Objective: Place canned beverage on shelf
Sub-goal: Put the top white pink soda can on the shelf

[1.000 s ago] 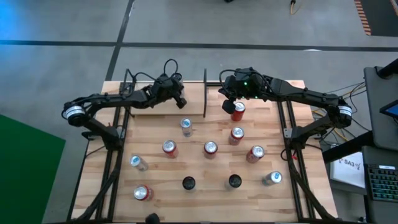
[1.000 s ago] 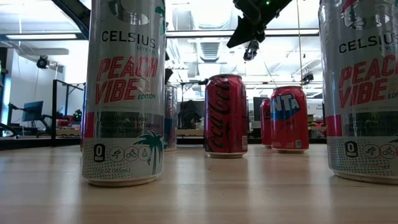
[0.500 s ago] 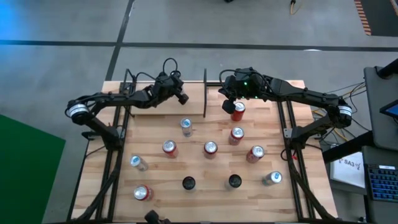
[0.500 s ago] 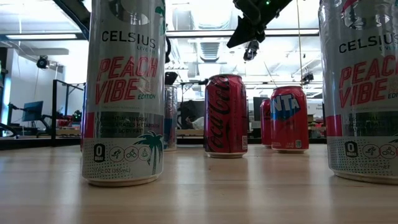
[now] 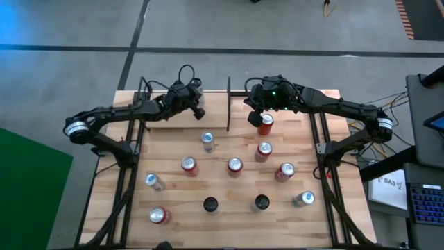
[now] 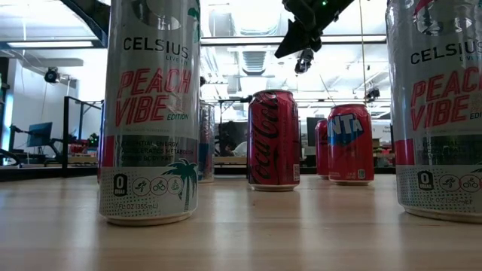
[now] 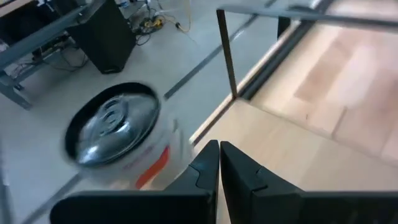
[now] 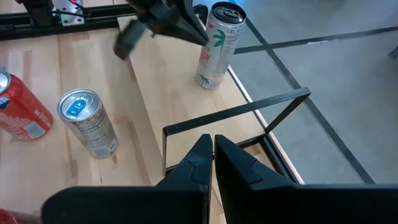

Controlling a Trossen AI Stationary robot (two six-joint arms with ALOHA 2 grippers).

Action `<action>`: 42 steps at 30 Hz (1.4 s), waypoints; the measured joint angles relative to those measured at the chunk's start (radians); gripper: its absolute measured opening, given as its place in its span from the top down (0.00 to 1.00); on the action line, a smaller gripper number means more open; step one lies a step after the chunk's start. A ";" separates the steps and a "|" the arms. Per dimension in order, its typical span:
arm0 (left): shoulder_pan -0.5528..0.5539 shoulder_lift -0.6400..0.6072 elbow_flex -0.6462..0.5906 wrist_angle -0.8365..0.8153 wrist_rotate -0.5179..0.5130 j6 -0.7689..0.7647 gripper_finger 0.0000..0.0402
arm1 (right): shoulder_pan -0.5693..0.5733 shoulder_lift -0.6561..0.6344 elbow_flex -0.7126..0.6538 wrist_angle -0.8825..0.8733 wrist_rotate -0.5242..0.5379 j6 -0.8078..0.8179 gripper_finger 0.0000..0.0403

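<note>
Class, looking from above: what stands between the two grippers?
The black upright divider rod stands between the left gripper and the right gripper, seen in the high view.

Grey concrete floor [image 5: 291,28] crossed by dark lines; bright ceiling lights.

The table [image 5: 173,184] is pale planked wood with a smooth matt face, and the shelf [image 8: 168,93] at its twelve o'clock edge is the same light wood, framed by thin matt black metal rods [image 8: 236,112]. The cans [image 6: 151,113] are glossy printed metal, most with bright silvery lids [image 7: 112,124] and a few with black ones. Both arms [image 5: 340,107] look like dark, dull-finished metal or plastic.
</note>
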 joint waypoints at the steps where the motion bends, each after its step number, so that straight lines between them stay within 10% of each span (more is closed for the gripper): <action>1: 0.001 -0.018 0.000 -0.052 0.005 0.034 1.00 | 0.000 0.000 0.000 0.000 0.000 0.000 0.98; 12: 0.021 -0.009 -0.001 -0.133 0.104 0.290 1.00 | 0.000 0.000 -0.012 0.002 0.001 0.000 0.98; 42: 0.093 0.017 -0.002 -0.038 0.095 0.221 1.00 | 0.000 0.000 -0.018 0.006 0.002 0.001 0.98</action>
